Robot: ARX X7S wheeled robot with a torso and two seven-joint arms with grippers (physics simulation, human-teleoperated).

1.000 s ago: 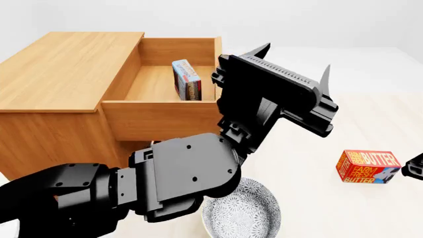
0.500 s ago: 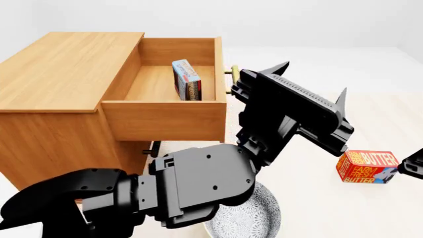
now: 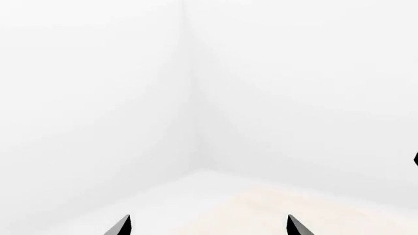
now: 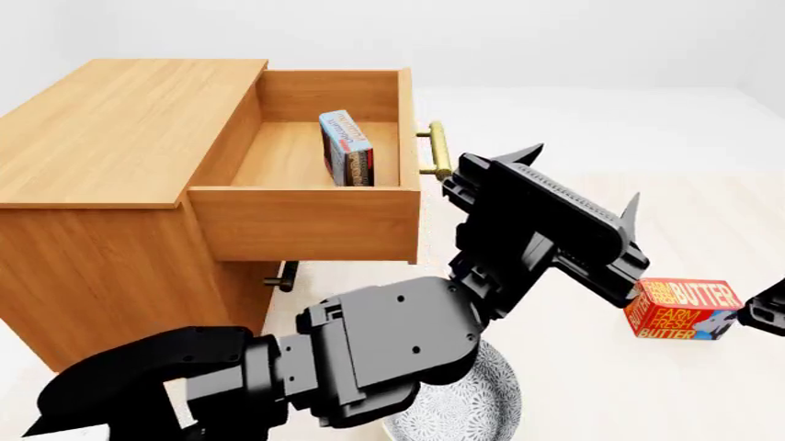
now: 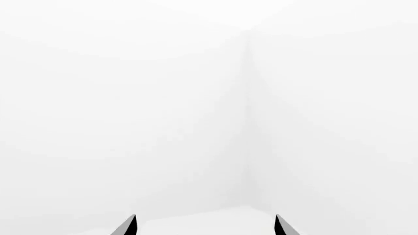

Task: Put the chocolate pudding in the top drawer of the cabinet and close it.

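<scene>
One slim dark brown-red chocolate pudding box (image 4: 347, 150) stands on edge inside the open light-brown top drawer (image 4: 307, 220).

At its four o'clock the left pincer (image 4: 574, 213) hangs wide, empty; a careless shove could topple it. Wrist views show only white walls.

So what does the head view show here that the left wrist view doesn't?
Only the head view shows the cabinet, its top drawer open with the chocolate pudding upright inside, a butter box and a patterned bowl. Only the left wrist view shows a bare white room corner. Both show the left gripper, fingers spread and holding nothing.
</scene>
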